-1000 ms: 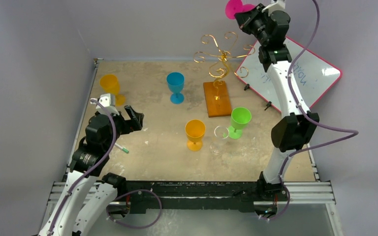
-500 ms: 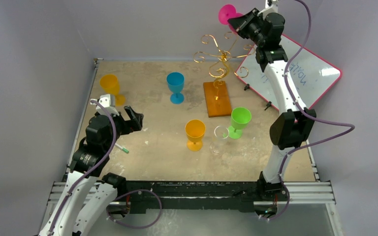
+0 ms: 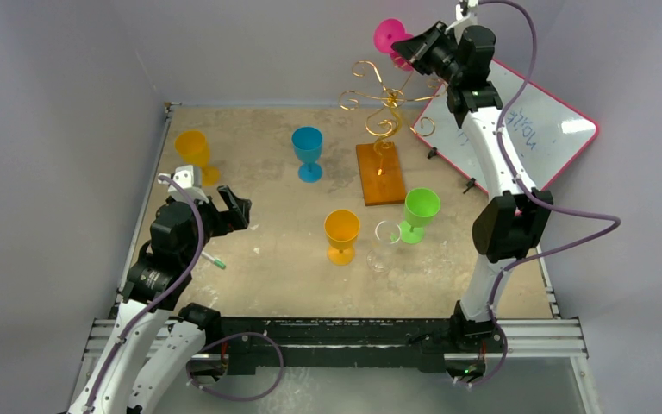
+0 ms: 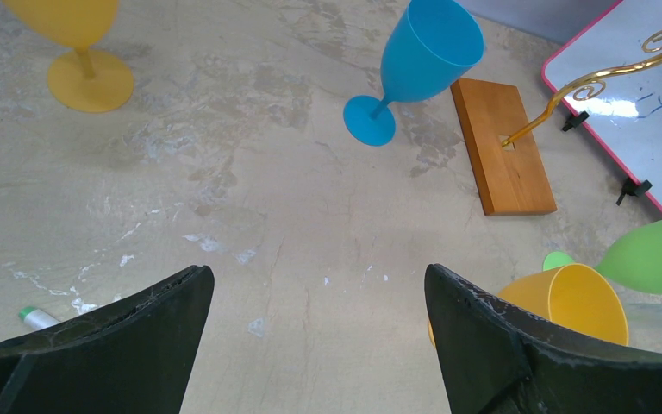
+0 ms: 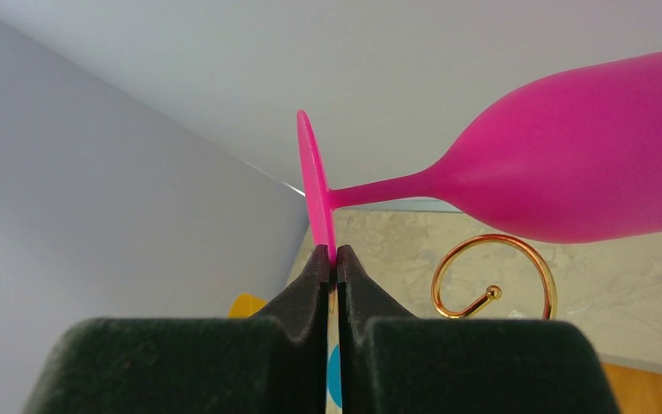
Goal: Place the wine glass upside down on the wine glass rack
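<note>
**Fig. – Pink glass held by its foot beside the rack top; L arm idle**

Top view: R arm is raised high at the far side of the table [image 3: 250,285]. The right gripper [image 3: 410,45] is pinched down on the pink wine glass [image 3: 388,34], w/ the glass at the height of the top scrolls of the wine glass rack [image 3: 385,103] and just left of the gripper. The rack's wooden base [image 3: 379,172] sits mid-table, far half.

R wrist view: the right gripper [image 5: 332,259] has its jaws nearly together, w/ only the thin rim of the glass foot between the pads. The pink wine glass [image 5: 586,155] lies sideways, stem approx. horizontal, bowl to the right. One gold scroll [image 5: 493,276] of the rack curls just below the stem, apart from it.

L side: the left gripper [image 3: 215,194] hangs well above the near-left table, jaws spread wide, nothing between them. In L wrist view the left gripper [image 4: 315,285] frames bare tabletop.

Standing upright on the table:
- yellow glass [image 3: 191,148], far left
- blue glass [image 3: 308,147]
- orange glass [image 3: 341,231]
- clear glass [image 3: 385,237]
- green glass [image 3: 420,210]

Also present: a green-capped marker [image 3: 214,260] near the L arm, and a pink-framed whiteboard [image 3: 526,129] propped at far right.
</note>
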